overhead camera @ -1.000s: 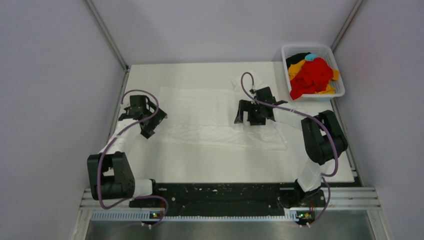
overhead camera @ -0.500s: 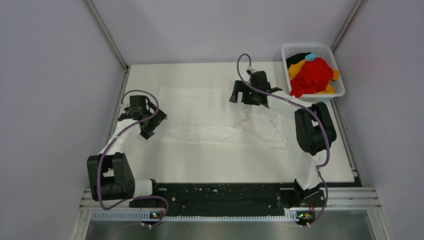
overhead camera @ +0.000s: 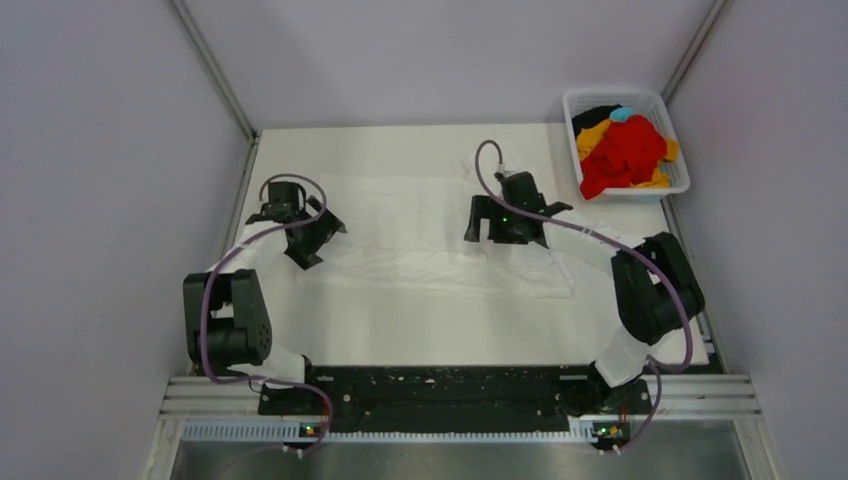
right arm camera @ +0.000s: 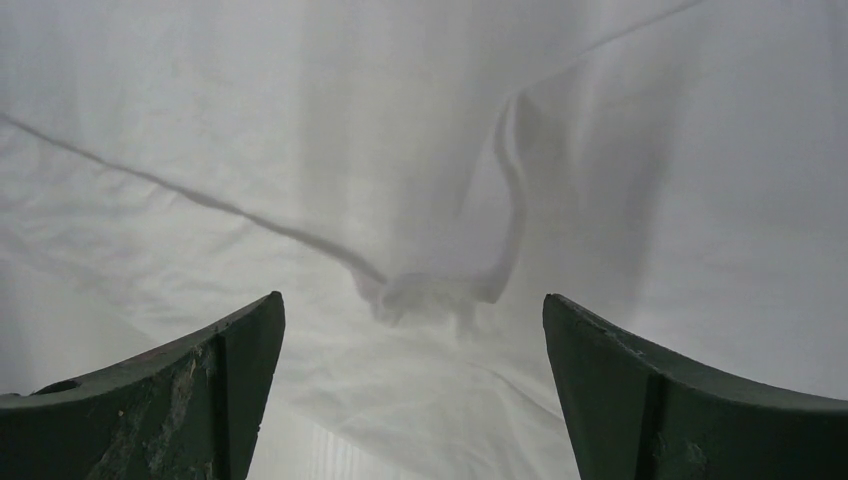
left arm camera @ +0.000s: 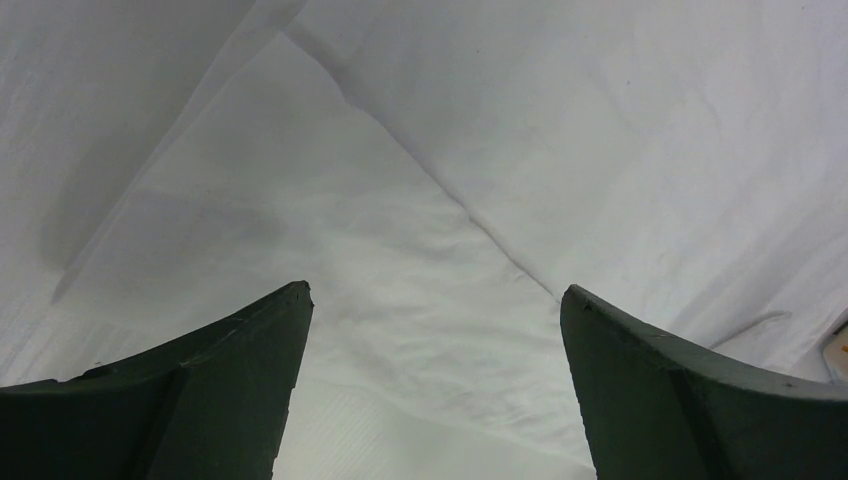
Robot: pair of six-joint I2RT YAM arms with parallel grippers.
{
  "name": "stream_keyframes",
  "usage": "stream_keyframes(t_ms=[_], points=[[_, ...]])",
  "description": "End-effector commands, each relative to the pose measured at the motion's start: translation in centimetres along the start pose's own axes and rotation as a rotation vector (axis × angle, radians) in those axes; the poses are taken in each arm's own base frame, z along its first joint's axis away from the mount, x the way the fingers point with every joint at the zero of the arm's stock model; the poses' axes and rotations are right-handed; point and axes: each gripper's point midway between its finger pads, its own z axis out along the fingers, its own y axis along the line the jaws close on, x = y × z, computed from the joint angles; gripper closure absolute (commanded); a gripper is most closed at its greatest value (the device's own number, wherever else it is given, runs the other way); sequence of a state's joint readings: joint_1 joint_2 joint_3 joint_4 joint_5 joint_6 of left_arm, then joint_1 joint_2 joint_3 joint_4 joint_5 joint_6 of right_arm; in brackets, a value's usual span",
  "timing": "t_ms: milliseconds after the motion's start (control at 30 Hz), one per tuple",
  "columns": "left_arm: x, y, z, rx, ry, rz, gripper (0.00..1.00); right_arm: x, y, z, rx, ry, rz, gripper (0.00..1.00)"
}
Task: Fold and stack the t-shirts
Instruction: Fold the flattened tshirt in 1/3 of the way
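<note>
**A:** Start nearest the arm bases. What's there?

**B:** A bare strip of the table (overhead camera: pixel 450 330). Just beyond it lies the white t-shirt (overhead camera: pixel 420 240), spread sideways across the middle of the table in a long, flattish band.

**A:** And the left gripper?

**B:** The left gripper (overhead camera: pixel 320 240) sits at the shirt's left end. From its wrist camera, the left gripper (left arm camera: pixel 435 290) has its fingers spread wide with nothing between them. Under it is only the white t-shirt (left arm camera: pixel 600 150), with a folded edge (left arm camera: pixel 440 190) running on a diagonal across the view. I can't tell whether the fingertips touch the cloth.

**A:** The right one?

**B:** The right gripper (overhead camera: pixel 478 235) is over the shirt's right half, pointing down at it. In its wrist view, the right gripper (right arm camera: pixel 410 300) is also spread apart and holds nothing. The white t-shirt (right arm camera: pixel 200 100) fills that view, and a small pucker (right arm camera: pixel 430 292) of cloth is bunched up between the two fingers, with thin ridges leading away from it.

**A:** Farther back?

**B:** At the far right corner, on the table, stands the white mesh basket (overhead camera: pixel 625 93). It holds a loose heap: the red shirt (overhead camera: pixel 625 155) on top, the yellow-orange shirt (overhead camera: pixel 592 135) beside and beneath it, the black shirt (overhead camera: pixel 595 112) at the back, and a bit of the light blue shirt (overhead camera: pixel 622 114) showing.
</note>
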State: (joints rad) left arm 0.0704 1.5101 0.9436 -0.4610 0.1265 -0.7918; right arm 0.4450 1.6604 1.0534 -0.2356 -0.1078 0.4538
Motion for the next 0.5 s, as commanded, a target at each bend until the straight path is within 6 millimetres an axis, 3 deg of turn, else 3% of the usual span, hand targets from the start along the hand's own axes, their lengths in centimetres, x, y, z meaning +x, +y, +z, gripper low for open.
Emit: stream_keyframes(t_ms=[0,267,400,467], points=[[-1.3,-2.2,-0.6,0.068,-0.031,0.034,0.01,1.0,4.2,1.1,-0.071,0.025,-0.037,0.01],[-1.3,-1.0,-2.3,0.024,-0.064,0.046,0.01,-5.3,7.2,6.3,-0.046,-0.062,-0.043,0.01],[-1.6,-1.6,-2.8,0.048,-0.081,0.062,0.01,-5.3,6.5,5.5,-0.006,-0.061,-0.059,0.01],[-1.7,-2.4,-2.6,0.086,-0.073,0.070,0.01,-5.2,5.4,3.6,0.035,-0.092,-0.064,0.01]])
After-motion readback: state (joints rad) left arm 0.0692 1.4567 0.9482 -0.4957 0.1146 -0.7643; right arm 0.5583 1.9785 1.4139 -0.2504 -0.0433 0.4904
